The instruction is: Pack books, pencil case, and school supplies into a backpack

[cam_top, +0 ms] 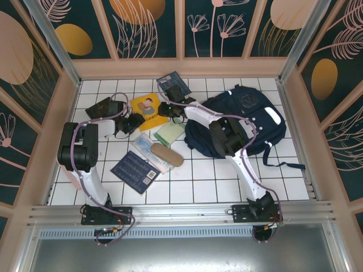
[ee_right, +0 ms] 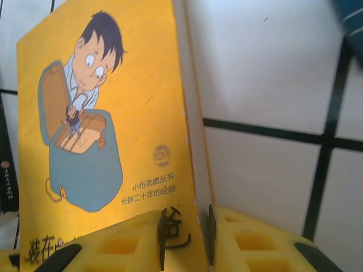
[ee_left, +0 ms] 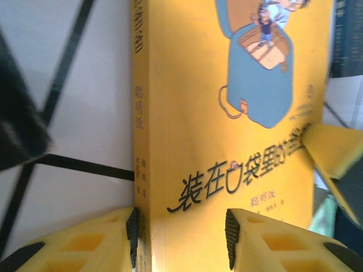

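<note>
Two grippers: both are working at the yellow book (cam_top: pixel 146 107), one on each side edge, so everything below is placed off that book.
Black book (cam_top: pixel 101 107): lying flat on the white tiled table (cam_top: pixel 215 170), off to the left of the yellow book and not touching it.
Left gripper (ee_left: pixel 181 241): hanging at the yellow book's left edge, the spine side. Jaws are standing apart, one finger outside the spine and the other over the cover, so it's not squeezing anything as far as I'm seeing.
Lower navy book (cam_top: pixel 135 171): lying on the near side of the yellow book, well apart, white labels facing up.
Yellow book itself: showing its cartoon-kid cover. Can't tell if it's lying fully flat or tipping up a bit.
Clear packet (cam_top: pixel 148 152): lying between the yellow book and the lower navy book.
Brown pencil case (cam_top: pixel 167 154): sitting at the packet's right side, touching it.
Pale green box (cam_top: pixel 169 133): sitting just beside the yellow book's near right corner.
Right gripper (ee_right: pixel 185 241): at the yellow book's right edge, jaws apart, one finger over the cover and the other just outside the edge.
Upper navy book (cam_top: pixel 173 84): lying near the yellow book's far right corner.
Backpack (cam_top: pixel 244 122): slumping on the table well to the right of the yellow book, with the right arm reaching across it.
</note>
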`<control>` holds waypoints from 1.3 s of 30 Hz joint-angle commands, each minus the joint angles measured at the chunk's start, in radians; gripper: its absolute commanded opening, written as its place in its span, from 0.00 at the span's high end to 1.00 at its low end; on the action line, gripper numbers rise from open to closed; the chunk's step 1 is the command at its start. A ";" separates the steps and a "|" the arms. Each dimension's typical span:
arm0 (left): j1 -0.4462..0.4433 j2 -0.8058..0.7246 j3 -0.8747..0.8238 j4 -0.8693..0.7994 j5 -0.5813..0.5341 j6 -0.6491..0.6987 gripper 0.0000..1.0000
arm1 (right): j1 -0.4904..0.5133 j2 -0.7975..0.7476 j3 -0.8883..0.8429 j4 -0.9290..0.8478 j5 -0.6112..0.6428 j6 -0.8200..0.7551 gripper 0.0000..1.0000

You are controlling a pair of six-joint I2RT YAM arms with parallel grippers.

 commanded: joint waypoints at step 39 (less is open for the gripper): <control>0.003 -0.048 -0.033 0.312 0.206 -0.176 1.00 | 0.014 -0.344 -0.162 -0.137 0.164 -0.149 0.52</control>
